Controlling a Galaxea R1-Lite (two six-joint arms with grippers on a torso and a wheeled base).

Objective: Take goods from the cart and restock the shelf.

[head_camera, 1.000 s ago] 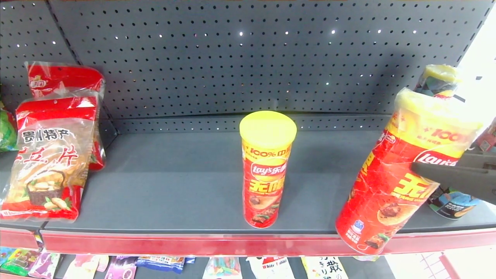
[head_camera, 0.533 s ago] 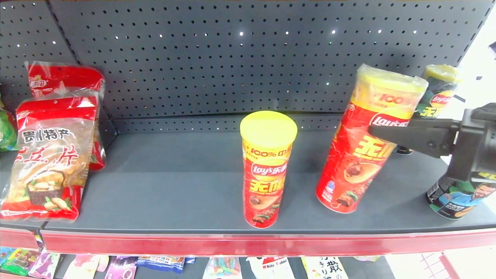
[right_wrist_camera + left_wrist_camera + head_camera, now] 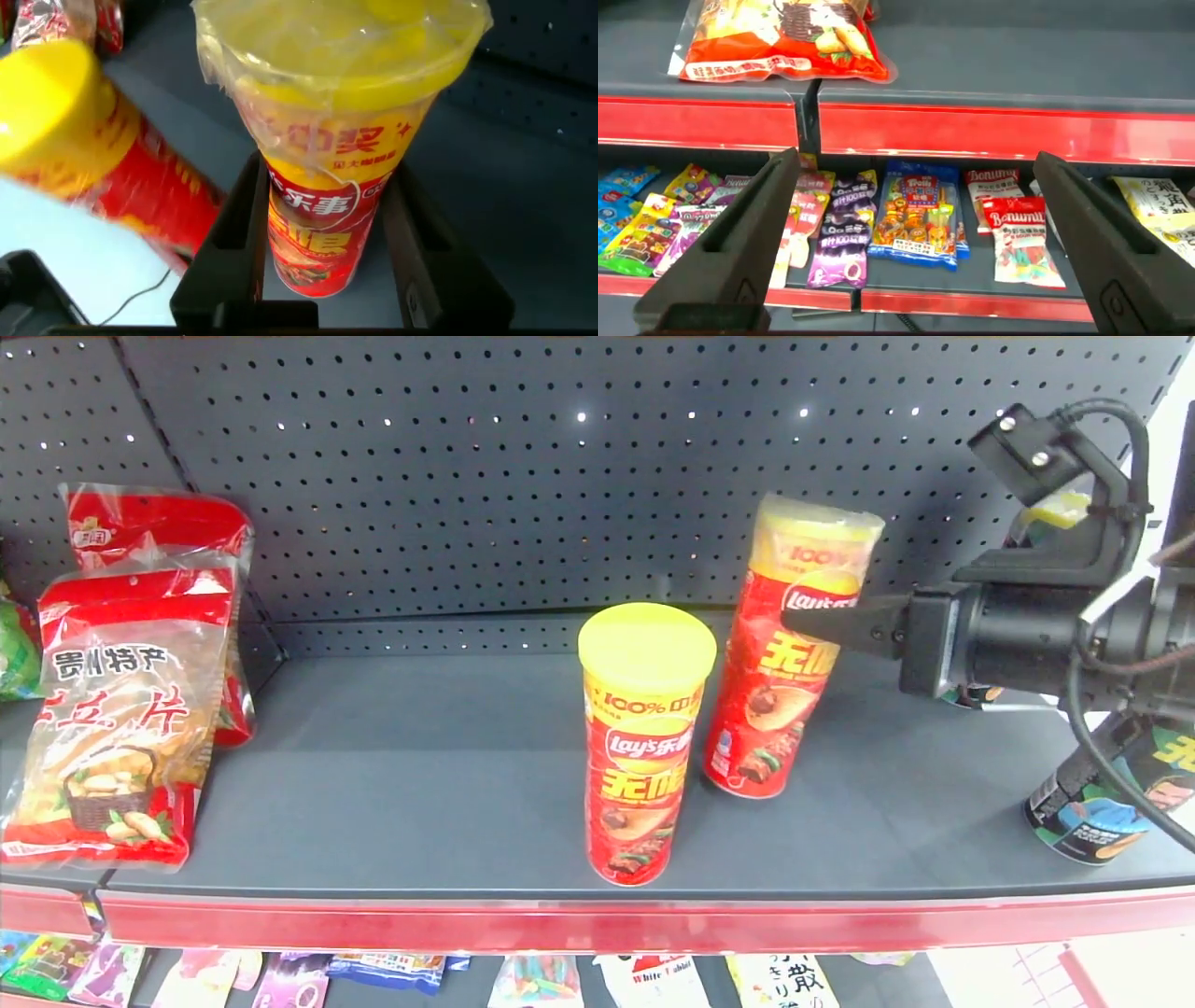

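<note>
My head camera faces the shelf (image 3: 420, 775), tilted slightly down. My right wrist camera sits close over the held can (image 3: 775, 709), which both views share; my left one faces the red front edge (image 3: 971, 131).

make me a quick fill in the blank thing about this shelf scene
1. The right gripper is shut on a red chip can with a ____ lid.
2. The left gripper is ____, holding nothing.
3. The red snack bags stand at the ____ end of the shelf.
Missing words: yellow; open; left.
</note>
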